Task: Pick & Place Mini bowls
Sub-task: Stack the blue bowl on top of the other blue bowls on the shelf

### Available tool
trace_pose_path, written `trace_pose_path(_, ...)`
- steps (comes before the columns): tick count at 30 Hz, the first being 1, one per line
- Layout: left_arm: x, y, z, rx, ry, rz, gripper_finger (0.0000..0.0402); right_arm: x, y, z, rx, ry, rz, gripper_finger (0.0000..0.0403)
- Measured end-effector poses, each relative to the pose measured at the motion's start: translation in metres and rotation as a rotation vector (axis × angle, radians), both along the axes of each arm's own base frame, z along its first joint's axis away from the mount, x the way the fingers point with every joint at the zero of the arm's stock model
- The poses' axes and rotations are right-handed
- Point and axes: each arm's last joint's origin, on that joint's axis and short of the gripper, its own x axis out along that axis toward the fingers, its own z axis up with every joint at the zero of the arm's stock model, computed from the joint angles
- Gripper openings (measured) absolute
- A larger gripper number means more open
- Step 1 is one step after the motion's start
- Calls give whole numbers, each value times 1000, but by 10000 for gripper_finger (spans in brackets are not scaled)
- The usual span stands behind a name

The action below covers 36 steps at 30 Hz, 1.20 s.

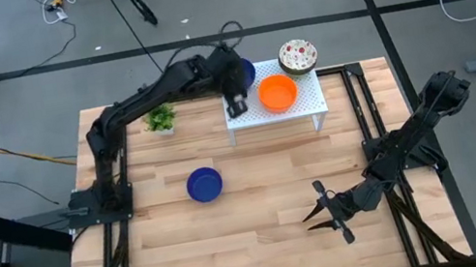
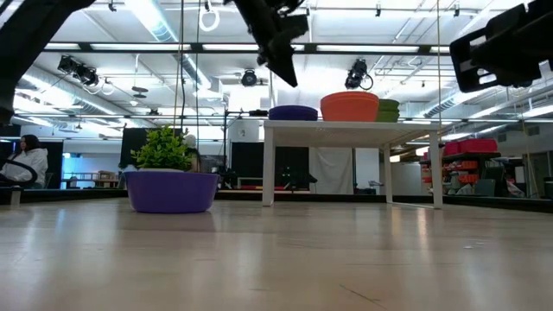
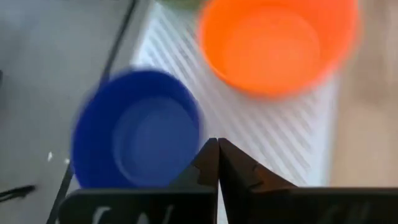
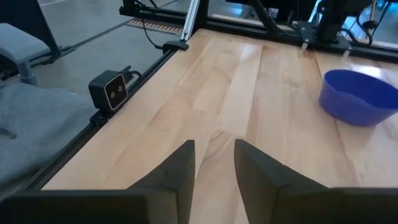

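A white perforated stand (image 1: 308,111) at the table's far side carries a blue mini bowl (image 1: 248,73) at its far left corner, an orange bowl (image 1: 277,93) in the middle and a speckled white bowl (image 1: 297,55) at its far edge. Another blue bowl (image 1: 204,184) rests on its base on the table. My left gripper (image 1: 236,107) hangs shut above the stand's left part, clear of it (image 2: 285,69). Its wrist view shows the blue bowl (image 3: 137,137) and the orange bowl (image 3: 273,43) beyond the shut tips (image 3: 217,158). My right gripper (image 1: 325,208) waits open over the table's near right (image 4: 214,162).
A small green potted plant (image 1: 160,120) stands left of the stand, under the left arm. The right wrist view shows the table's blue bowl (image 4: 360,96) far ahead and bare wood between. A black frame (image 1: 381,108) runs along the table's right side.
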Motion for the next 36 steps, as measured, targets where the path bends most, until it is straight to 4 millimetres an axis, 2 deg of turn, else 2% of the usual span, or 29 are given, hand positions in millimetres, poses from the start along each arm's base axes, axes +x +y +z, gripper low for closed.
trace_pose_path(6,-10,-61,-5,-70,236,-97,4,-1,-1,-4,18,44,-16,113)
trace_pose_path(9,-13,-94,-12,-86,292,-146,4,-2,-1,-5,38,65,-27,113)
trace_pose_path(13,-35,-127,-29,-126,331,-155,3,-2,0,-5,70,79,-27,113)
trace_pose_path(20,-105,-169,-72,-214,233,-58,7,-3,1,-5,57,70,-15,113)
trace_pose_path(24,-131,-189,-104,-274,152,-61,7,-1,0,-3,54,48,-20,113)
trace_pose_path(27,-141,-201,-133,-315,138,-112,9,2,-2,0,53,23,-27,113)
trace_pose_path(30,-146,-211,-158,-305,151,-256,29,4,-5,1,48,10,-36,113)
trace_pose_path(33,-148,-220,-174,-312,156,-344,73,6,-7,1,48,11,-49,113)
trace_pose_path(36,-149,-226,-176,-286,162,-369,129,7,-9,0,46,13,-58,113)
